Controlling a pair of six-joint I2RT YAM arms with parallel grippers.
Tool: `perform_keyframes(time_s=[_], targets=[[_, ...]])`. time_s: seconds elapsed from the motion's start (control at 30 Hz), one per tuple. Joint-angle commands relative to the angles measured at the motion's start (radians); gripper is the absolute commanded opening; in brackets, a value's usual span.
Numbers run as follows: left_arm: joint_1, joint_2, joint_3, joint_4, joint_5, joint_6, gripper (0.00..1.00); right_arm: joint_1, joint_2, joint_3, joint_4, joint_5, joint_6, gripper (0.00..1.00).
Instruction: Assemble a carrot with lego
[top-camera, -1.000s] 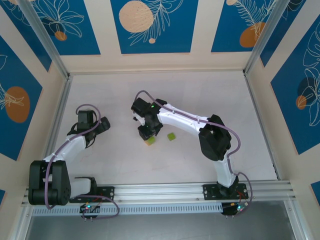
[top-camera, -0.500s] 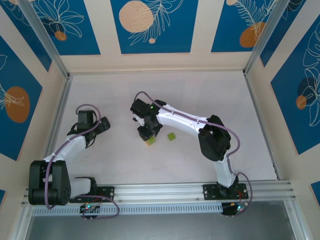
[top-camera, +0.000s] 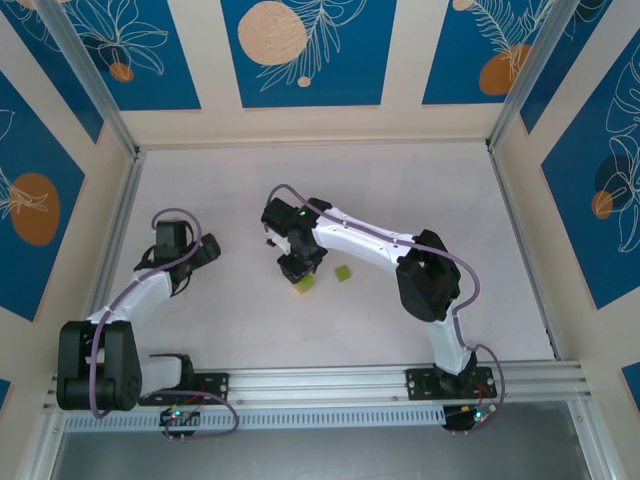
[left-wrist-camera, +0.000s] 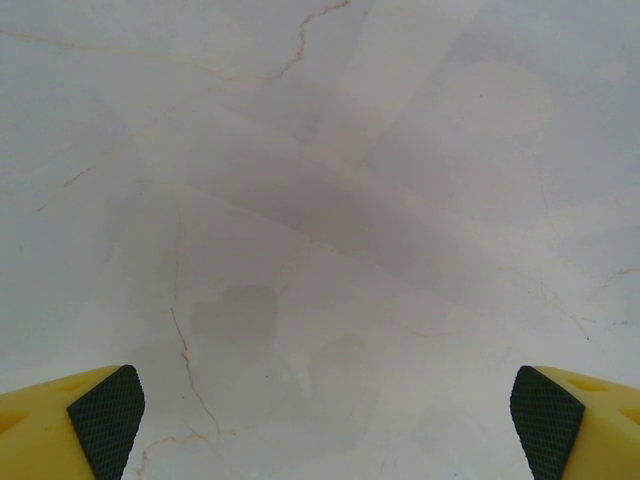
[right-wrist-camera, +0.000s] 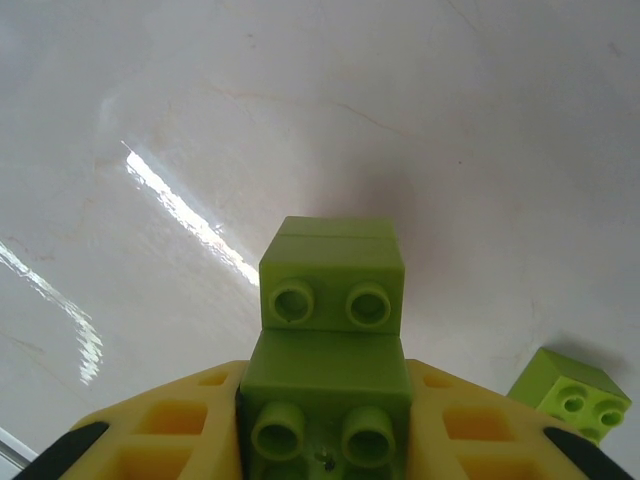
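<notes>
- Hold right tool (right-wrist-camera: 325, 435) clamped squarely on lime-green plastic brick stack (right-wrist-camera: 333, 290) jutting ahead of its fingertips.
- Press straight down, studs aligned.
- Leave left tool (left-wrist-camera: 325, 415) spread wide over white table (left-wrist-camera: 320, 150).

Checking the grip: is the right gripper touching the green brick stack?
Touching. Right wrist view: the right gripper clamps the green brick stack between its fingers, no gap.

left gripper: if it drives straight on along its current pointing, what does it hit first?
The table top, most likely. The left gripper points at it with jaws wide open and nothing ahead of them in its wrist view. Depth is unclear.
</notes>
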Motion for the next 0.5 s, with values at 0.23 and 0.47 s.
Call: perform_keyframes(time_s=[0.23,0.47], targets=[[0.017,-0.005,0.0,0.003,0.007,-0.012,0.97,-0.015,-0.017,-0.077,-0.025,-0.023,-0.03,0.35],[0.017,-0.005,-0.002,0.002,0.004,-0.011,0.97,-0.013,-0.045,-0.101,-0.014,-0.02,-0.027,0.44]])
